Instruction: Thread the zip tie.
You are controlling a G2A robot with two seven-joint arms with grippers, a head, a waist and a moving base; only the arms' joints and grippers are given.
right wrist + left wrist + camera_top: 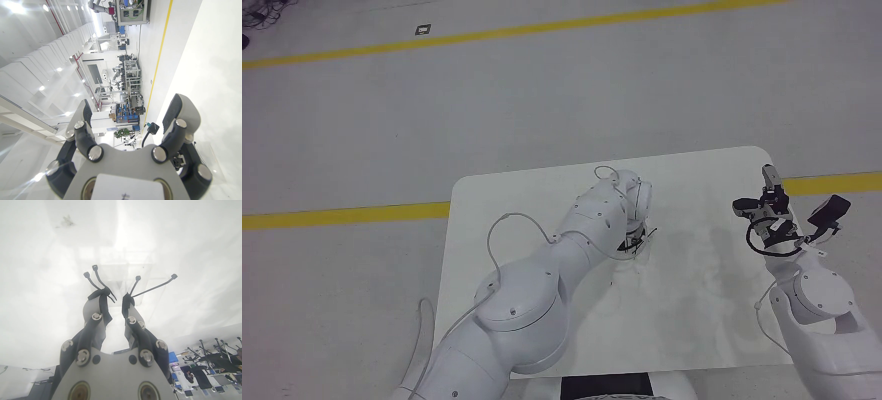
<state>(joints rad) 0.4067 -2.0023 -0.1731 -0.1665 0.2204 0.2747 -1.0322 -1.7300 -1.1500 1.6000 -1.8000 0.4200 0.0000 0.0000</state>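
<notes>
Several black zip ties (151, 288) stick out above the white table (692, 320), right from the tips of my left gripper (118, 298). Two ties (98, 279) run out from under one tape-wrapped fingertip (103, 294) and two from beside the other. Their square heads point away from the gripper. The left gripper (635, 240) is low over the table's middle, its jaws a narrow gap apart with only two tie tails poking into the gap. My right gripper (130, 106) stands wide open with nothing in it, raised at the table's right edge (769, 185).
Faint edges of a clear box (149, 265) show on the table just beyond the ties. A small scrap or smudge (67, 221) lies farther off. A yellow floor line (342, 215) runs behind the table.
</notes>
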